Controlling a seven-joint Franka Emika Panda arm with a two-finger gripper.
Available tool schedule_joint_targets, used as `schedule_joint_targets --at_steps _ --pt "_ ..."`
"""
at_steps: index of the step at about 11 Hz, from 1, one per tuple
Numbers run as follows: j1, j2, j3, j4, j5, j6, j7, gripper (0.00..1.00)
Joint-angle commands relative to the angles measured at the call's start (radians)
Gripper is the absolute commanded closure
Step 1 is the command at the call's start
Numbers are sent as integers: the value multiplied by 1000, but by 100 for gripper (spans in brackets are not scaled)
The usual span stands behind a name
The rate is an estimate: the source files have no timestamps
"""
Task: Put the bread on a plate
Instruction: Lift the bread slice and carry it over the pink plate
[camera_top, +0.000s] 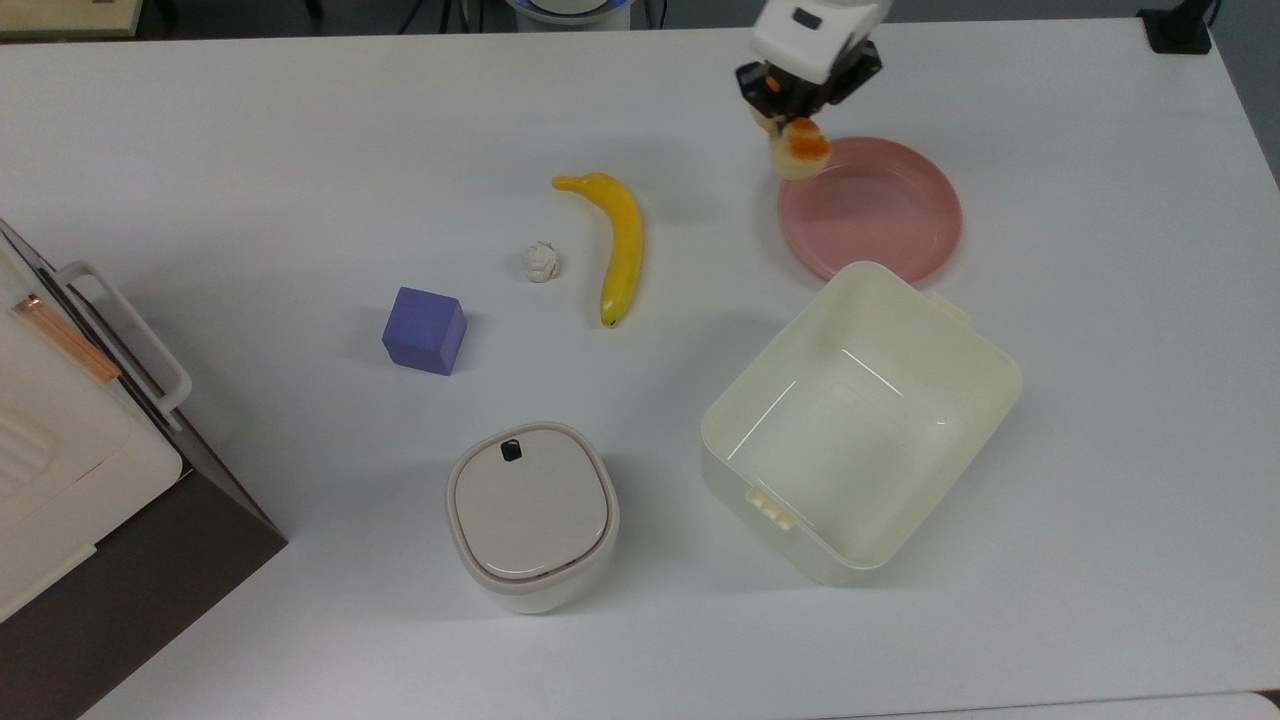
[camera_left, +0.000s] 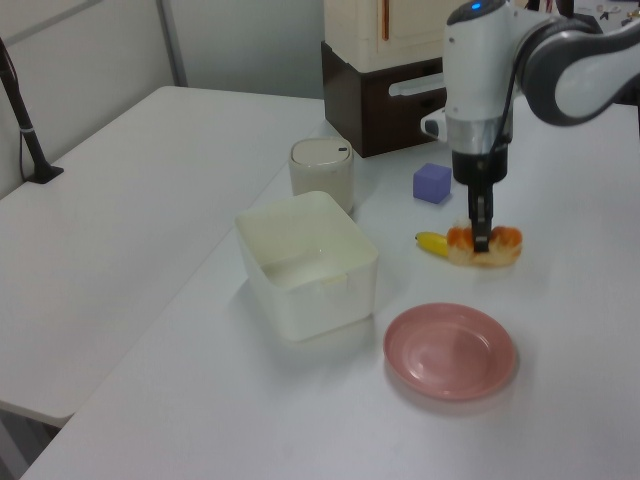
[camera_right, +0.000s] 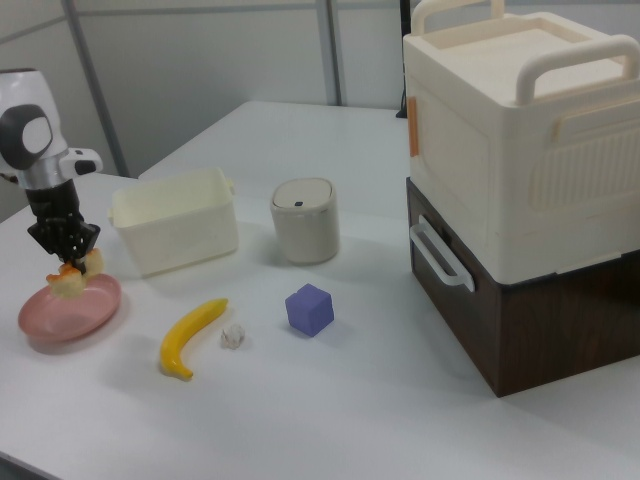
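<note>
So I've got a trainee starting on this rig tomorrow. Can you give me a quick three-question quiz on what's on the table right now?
1. True or false: the bread already lies flat on the plate.
2. What is the gripper holding?
A. the banana
B. the bread
C. the purple cube
3. Fill in: in the top view, the small white ball lies on the table just to the ____ of the banana.

Key
1. False: the bread is held in the air by the fingers, near the plate's rim.
2. B
3. left
</note>
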Motion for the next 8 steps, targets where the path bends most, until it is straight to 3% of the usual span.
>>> schedule_joint_targets --at_steps 1,4,5,6,7,8 --pt "71 68 -12 0 -2 128 121 100" --pt "180 145 -12 32 -95 174 289 98" --pt "189 165 -12 39 -118 173 332 41" --pt "194 182 -12 43 -129 170 338 17" --pt "189 183 -12 45 -148 162 338 0" --pt "185 180 -12 45 -148 159 337 0"
